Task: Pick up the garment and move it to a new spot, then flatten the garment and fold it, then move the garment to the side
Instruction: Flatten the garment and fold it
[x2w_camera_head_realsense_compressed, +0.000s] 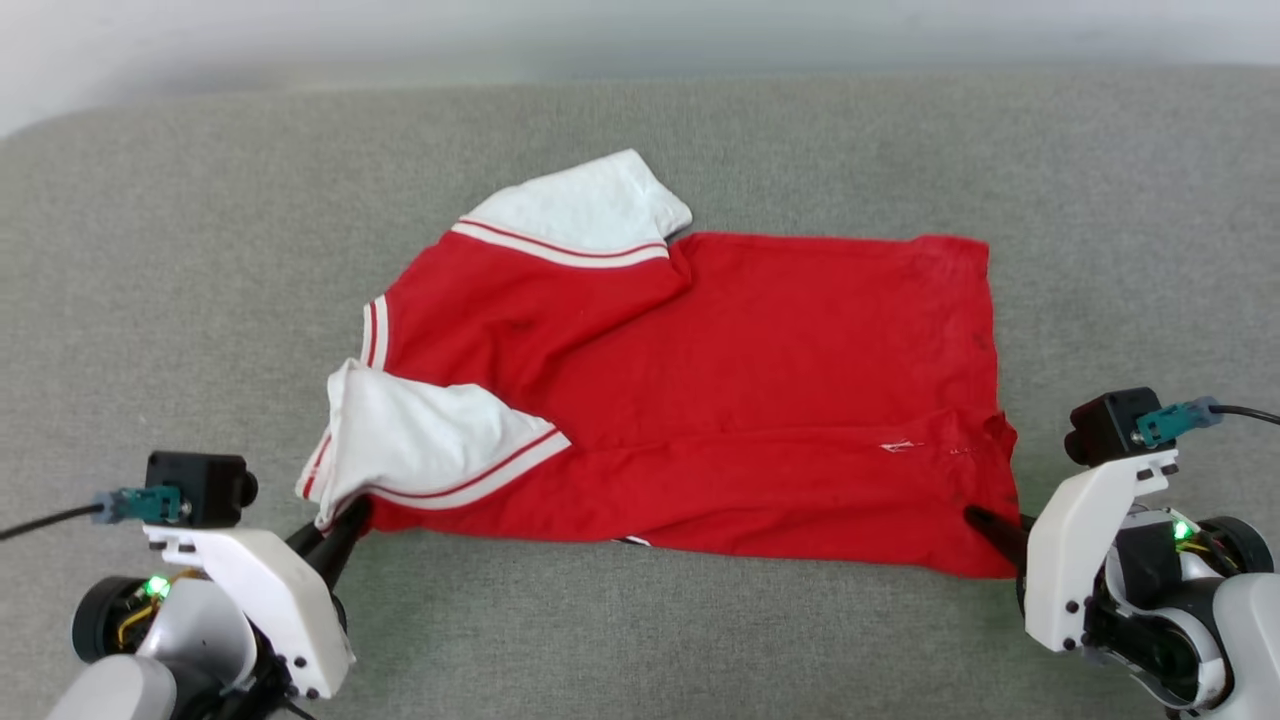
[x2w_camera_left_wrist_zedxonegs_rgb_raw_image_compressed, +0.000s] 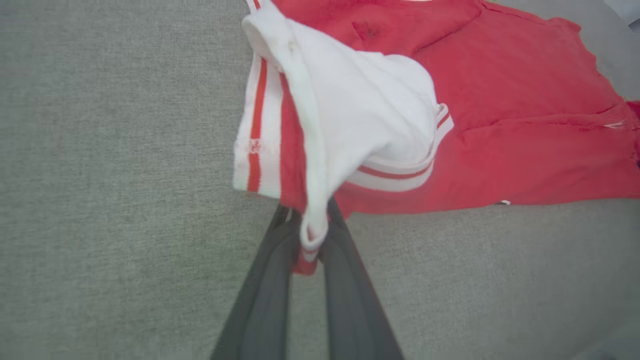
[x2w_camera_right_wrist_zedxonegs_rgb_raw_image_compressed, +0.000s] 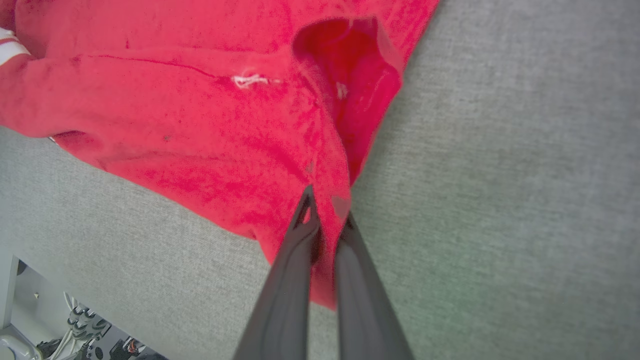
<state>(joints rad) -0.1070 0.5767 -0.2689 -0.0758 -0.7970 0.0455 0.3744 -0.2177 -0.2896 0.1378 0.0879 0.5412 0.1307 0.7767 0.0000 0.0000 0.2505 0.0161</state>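
The garment (x2w_camera_head_realsense_compressed: 740, 390) is a red shirt with white sleeves and striped trim, spread sideways on the grey surface, its near long edge doubled over. My left gripper (x2w_camera_head_realsense_compressed: 345, 525) is shut on the near white sleeve's cuff; in the left wrist view the cuff (x2w_camera_left_wrist_zedxonegs_rgb_raw_image_compressed: 311, 240) is pinched between the dark fingers. At the near right corner, my right gripper (x2w_camera_head_realsense_compressed: 985, 525) is shut on the garment's red hem; the right wrist view has red cloth (x2w_camera_right_wrist_zedxonegs_rgb_raw_image_compressed: 327, 210) squeezed between the two fingertips. The far white sleeve (x2w_camera_head_realsense_compressed: 590, 215) lies folded at the back left.
The grey fabric-covered surface (x2w_camera_head_realsense_compressed: 640, 130) stretches wide around the shirt, with free room at the left, right and back. Its front edge (x2w_camera_right_wrist_zedxonegs_rgb_raw_image_compressed: 100, 310) shows in the right wrist view, with cables and robot parts (x2w_camera_right_wrist_zedxonegs_rgb_raw_image_compressed: 80, 325) below it.
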